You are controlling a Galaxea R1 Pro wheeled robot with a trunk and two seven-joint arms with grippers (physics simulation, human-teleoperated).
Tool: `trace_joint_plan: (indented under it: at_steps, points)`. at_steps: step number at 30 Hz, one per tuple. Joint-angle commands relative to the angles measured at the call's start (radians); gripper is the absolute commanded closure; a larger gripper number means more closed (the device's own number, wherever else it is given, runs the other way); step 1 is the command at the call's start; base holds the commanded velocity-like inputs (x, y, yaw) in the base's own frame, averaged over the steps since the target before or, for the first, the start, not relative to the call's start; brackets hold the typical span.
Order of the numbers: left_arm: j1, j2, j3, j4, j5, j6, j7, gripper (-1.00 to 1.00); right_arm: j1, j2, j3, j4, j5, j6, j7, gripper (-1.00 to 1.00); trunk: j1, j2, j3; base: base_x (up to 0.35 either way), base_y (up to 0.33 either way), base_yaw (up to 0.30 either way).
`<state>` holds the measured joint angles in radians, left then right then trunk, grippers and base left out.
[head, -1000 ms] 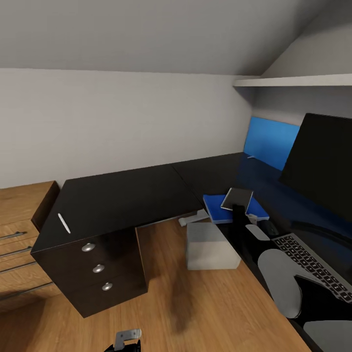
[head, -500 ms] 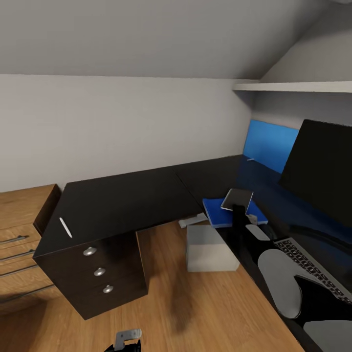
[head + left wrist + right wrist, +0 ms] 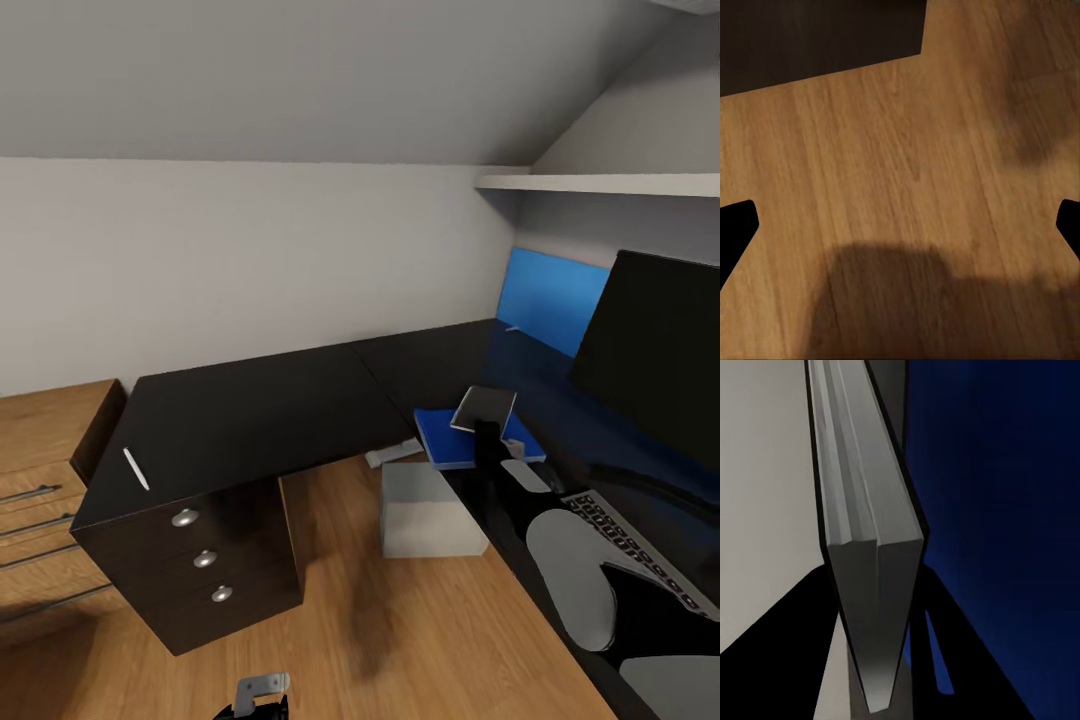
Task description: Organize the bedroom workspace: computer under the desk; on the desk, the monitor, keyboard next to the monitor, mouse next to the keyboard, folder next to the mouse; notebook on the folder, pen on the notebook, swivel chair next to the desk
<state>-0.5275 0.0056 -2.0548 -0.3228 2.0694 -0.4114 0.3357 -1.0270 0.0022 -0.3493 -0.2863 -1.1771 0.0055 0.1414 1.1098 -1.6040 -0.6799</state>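
Observation:
The black L-shaped desk (image 3: 260,410) fills the middle of the head view. On its right wing lies the blue folder (image 3: 445,440). Just above the folder the grey notebook (image 3: 484,407) hangs tilted, with my right gripper (image 3: 487,435) shut on it. In the right wrist view the notebook (image 3: 870,547) shows edge-on between the black fingers (image 3: 922,660). The whitish pen (image 3: 135,468) lies near the desk's left end. The monitor (image 3: 660,350) and keyboard (image 3: 635,555) sit at the right. The grey computer (image 3: 430,510) stands on the floor by the desk. My left gripper (image 3: 900,225) is open over the wood floor.
A black drawer unit with round knobs (image 3: 205,560) sits under the desk's left end. Light wood cabinets with metal handles (image 3: 40,490) stand at the far left. A white shelf (image 3: 600,183) and a blue back panel (image 3: 550,295) are behind the desk. The ceiling slopes low.
The whole picture has slid down a little, so the camera has moved. The notebook stays in my right gripper above the folder.

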Motion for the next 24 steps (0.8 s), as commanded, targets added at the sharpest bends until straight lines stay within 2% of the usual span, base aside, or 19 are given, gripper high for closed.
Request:
trace_joint_plan:
  at_steps: [1,6,12,17,24]
  points:
    - [-0.002,0.001,-0.008,-0.004,0.005,-0.006,0.006,-1.0,-0.001,0.0,-0.002,0.001,-0.01,0.001,0.005,1.0,0.0,-0.001,-0.001,-0.083,0.0,0.0]
    - [-0.002,0.001,-0.008,-0.004,0.005,-0.006,0.006,-1.0,-0.001,0.001,-0.001,0.001,-0.009,-0.001,0.005,1.0,0.0,-0.001,-0.001,-0.179,0.0,0.0]
    - [-0.002,0.001,-0.008,-0.004,0.005,-0.006,0.006,-1.0,-0.001,0.001,0.0,0.001,-0.007,-0.001,0.005,1.0,0.0,-0.001,-0.001,-0.048,0.0,0.0]
    - [-0.002,0.001,-0.008,-0.004,0.005,-0.007,0.006,-1.0,-0.001,0.001,0.001,0.002,-0.007,-0.001,0.005,1.0,0.0,-0.001,-0.001,-0.005,0.0,0.0]
    - [-0.002,0.0,-0.009,-0.005,0.005,-0.009,0.006,-1.0,-0.001,0.001,0.0,0.001,-0.006,-0.001,0.006,1.0,0.0,-0.001,-0.001,0.127,0.085,0.0]
